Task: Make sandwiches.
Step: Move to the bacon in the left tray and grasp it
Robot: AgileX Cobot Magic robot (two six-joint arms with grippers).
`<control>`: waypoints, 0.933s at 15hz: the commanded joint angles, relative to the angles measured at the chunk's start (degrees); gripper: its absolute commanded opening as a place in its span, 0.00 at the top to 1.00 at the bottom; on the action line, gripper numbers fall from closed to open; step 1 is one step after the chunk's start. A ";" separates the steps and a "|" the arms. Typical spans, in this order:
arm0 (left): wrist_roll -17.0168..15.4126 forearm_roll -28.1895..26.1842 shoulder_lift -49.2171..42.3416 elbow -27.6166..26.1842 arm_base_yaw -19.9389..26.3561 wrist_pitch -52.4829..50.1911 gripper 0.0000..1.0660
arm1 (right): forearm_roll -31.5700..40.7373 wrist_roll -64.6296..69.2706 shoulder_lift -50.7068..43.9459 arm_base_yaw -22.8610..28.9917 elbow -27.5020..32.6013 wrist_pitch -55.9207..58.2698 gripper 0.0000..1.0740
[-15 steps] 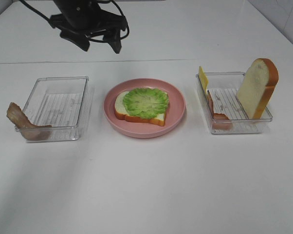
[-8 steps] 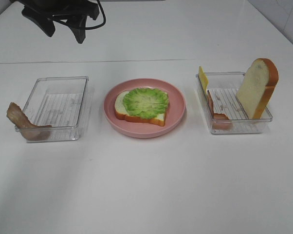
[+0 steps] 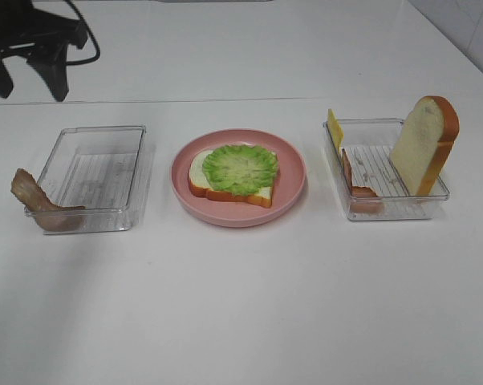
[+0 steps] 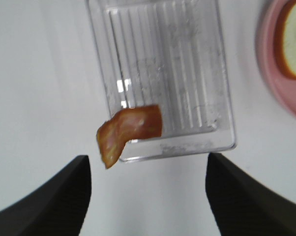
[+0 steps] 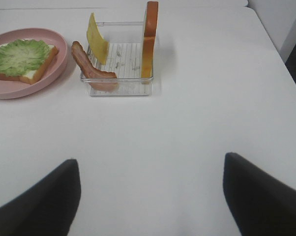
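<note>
Moved: left gripper, shifted leftward along the far side, now beyond the left tray; jaws spread, empty.
Right gripper: spread, empty.
Nearest: bacon strip, draped over that tray's near-left rim.
Centre: pink plate bearing bread slice topped with lettuce.
Right tray: second bacon strip, cheese slice, upright bread slice.
Step, judged: bacon layer. The next move calls for a descent and a pinch on the draped strip.

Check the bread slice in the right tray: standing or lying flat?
Standing. The bread slice rests on its edge inside the right tray, rising well above the rim.
</note>
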 commanded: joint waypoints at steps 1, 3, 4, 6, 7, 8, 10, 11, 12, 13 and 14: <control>-0.57 -0.34 -0.74 5.21 2.01 4.07 0.40 | 0.11 -0.34 -0.74 -0.40 0.11 -0.63 0.30; -0.57 -0.34 -0.34 10.08 3.78 2.81 0.40 | 0.11 -0.34 -0.74 -0.40 0.11 -0.63 0.30; -0.57 -0.34 -0.34 12.32 4.58 0.40 0.40 | 0.11 -0.34 -0.74 -0.40 0.11 -0.63 0.30; -0.57 -0.29 -0.34 15.13 4.81 -4.47 0.40 | 0.11 -0.34 -0.74 -0.40 0.11 -0.63 0.30; -0.57 -0.29 -0.29 15.58 4.81 -5.90 0.40 | 0.11 -0.34 -0.74 -0.40 0.11 -0.63 0.30; -0.69 -0.34 0.52 15.53 4.81 -8.31 0.40 | 0.11 -0.34 -0.74 -0.40 0.11 -0.63 0.30; -0.80 -0.34 3.44 15.47 4.81 -10.77 0.42 | 0.11 -0.34 -0.74 -0.40 0.11 -0.63 0.30; -0.80 -0.34 4.18 15.47 4.81 -11.17 0.42 | 0.11 -0.34 -0.74 -0.40 0.11 -0.63 0.30; -0.80 -0.34 5.73 15.47 4.81 -12.89 0.45 | 0.11 -0.34 -0.74 -0.40 0.11 -0.63 0.30; -0.80 -0.34 6.25 15.47 4.81 -13.64 0.46 | 0.11 -0.34 -0.74 -0.40 0.11 -0.63 0.30; -0.80 -0.34 6.36 15.47 4.81 -14.84 0.49 | 0.11 -0.34 -0.74 -0.40 0.11 -0.63 0.30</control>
